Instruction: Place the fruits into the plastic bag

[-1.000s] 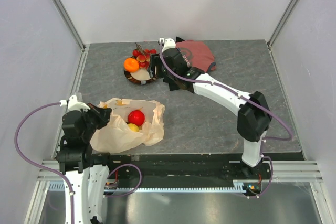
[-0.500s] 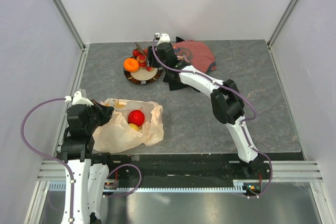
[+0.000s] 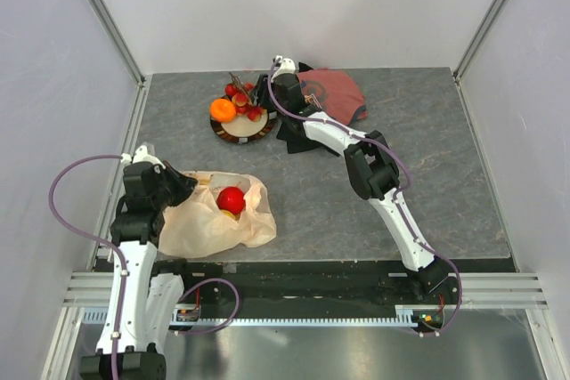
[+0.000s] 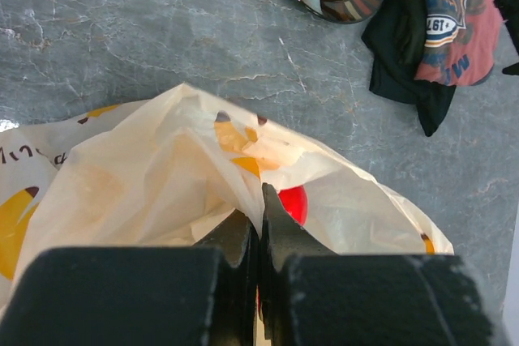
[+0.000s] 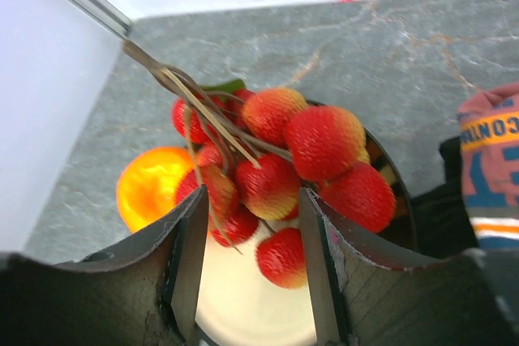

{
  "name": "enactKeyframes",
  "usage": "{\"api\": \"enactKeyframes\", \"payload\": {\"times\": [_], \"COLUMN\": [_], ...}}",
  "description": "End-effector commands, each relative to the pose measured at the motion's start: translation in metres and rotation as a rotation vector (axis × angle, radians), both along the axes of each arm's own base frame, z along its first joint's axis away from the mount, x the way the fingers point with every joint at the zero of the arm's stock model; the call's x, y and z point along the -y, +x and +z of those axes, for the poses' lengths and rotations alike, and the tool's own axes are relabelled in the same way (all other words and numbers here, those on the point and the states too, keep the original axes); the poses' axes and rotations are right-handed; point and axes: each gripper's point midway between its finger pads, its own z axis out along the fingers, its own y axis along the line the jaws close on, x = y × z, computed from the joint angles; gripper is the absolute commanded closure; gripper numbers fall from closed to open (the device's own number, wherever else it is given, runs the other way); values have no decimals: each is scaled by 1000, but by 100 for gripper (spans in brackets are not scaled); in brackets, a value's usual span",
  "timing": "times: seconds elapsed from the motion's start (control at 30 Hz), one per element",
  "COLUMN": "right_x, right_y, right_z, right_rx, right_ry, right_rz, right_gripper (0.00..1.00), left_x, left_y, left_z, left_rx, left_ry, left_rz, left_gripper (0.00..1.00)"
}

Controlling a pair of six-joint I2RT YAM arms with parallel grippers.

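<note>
The plastic bag (image 3: 209, 224) lies crumpled at the near left, and my left gripper (image 3: 183, 186) is shut on its raised edge (image 4: 235, 176). A red apple (image 3: 232, 199) and a yellow fruit (image 3: 224, 214) lie inside the bag's mouth. On the dark plate (image 3: 233, 133) at the back sit an orange (image 3: 223, 109) and a stemmed bunch of red berries (image 5: 276, 176). My right gripper (image 5: 253, 200) is low over the plate, open, a finger on each side of the berries. No grapes show.
A red-and-black printed cloth (image 3: 334, 95) lies crumpled just right of the plate, under my right arm. White walls with metal posts close off the back and both sides of the grey stone table (image 3: 427, 113).
My right gripper has shifted over the plate and its jaws have narrowed around the berries. The right arm's elbow has swung in toward the plate. My left gripper has drawn the bag's edge slightly right.
</note>
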Motion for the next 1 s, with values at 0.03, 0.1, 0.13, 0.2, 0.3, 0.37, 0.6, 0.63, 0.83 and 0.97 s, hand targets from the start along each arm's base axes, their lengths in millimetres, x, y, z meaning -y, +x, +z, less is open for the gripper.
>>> {"api": "enactKeyframes", "payload": {"times": [0.03,0.1,0.13,0.2,0.3,0.37,0.6,0.63,0.83,0.97], "right_x": [-23,-26,-28,-30,-31,-32,-37,-37,-35,-36], "right_y": [-1,-3,-4,-4,-2,-2,-2,-2,0,-2], "right_z": [45,41,41,37,33,28,26,26,28,36], "right_rx": [86,78,77,70,63,63,67,69,72,83], "right_ry": [158,176,182,191,194,194,214,215,227,243], "right_rz": [80,97,104,109,109,117,141,140,133,138], "right_gripper": [45,45,45,45,46,46,49,50,58,63], "left_x": [-1,-1,-1,-2,-2,-3,-2,-3,-3,-3], "left_y": [18,19,20,20,20,20,20,19,18,17], "left_z": [4,4,3,1,-3,-3,-4,-6,-6,-5], "left_rx": [34,33,32,25,16,16,11,1,-4,0], "left_ry": [30,38,41,42,40,40,35,36,37,34], "left_rz": [-37,-41,-41,-38,-35,-33,-31,-28,-26,-28], "left_gripper": [98,98,98,99,98,98,98,98,98,98]}}
